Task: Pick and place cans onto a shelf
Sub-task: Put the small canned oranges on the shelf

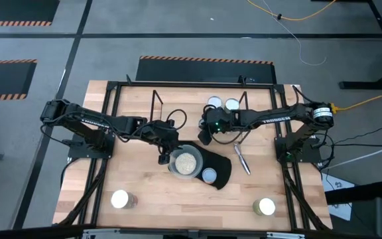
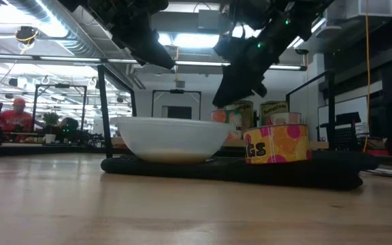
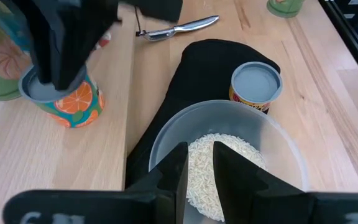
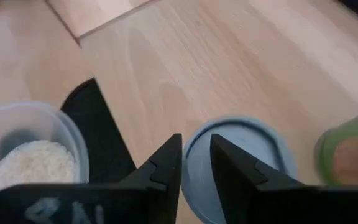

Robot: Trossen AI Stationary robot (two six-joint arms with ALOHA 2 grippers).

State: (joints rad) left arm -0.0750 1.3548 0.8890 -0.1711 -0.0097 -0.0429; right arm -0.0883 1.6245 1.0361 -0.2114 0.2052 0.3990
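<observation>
- The can the right arm is working on is an orange-patterned tin with a bluish lid [image 3: 61, 93]. It stands upright on bare wood just beside the black mat [image 1: 223, 174], in the middle of the table.
- The right gripper [image 4: 194, 155] hangs directly over that lid. Its fingers are nearly together, with only a narrow slit between them, and they hold nothing.
- To do this step well, I judge the fingers must spread wider than the can before descending. They should then straddle its wall evenly and close below the lid rim, so the tin lifts without tipping.
- A green-labelled can [image 4: 348, 149] stands close beside the target, so the descent should stay vertical to avoid nudging it.
- Other cans are in view. A yellow-labelled can with a grey lid [image 3: 255, 85] sits on the mat. Two more [image 1: 222, 103] stand near the far edge, and one stands at each near corner [image 1: 121, 198] [image 1: 266, 206].
- I cannot pick out the shelf with certainty; a black rod frame [image 1: 191, 85] rims the table.
- The left gripper [image 3: 199, 163] waits above the clear bowl of rice [image 3: 229, 158] on the mat, with its fingers almost closed and empty.
- A metal can opener [image 1: 242, 159] lies on the wood towards the right arm's side, clear of the lift path.
</observation>
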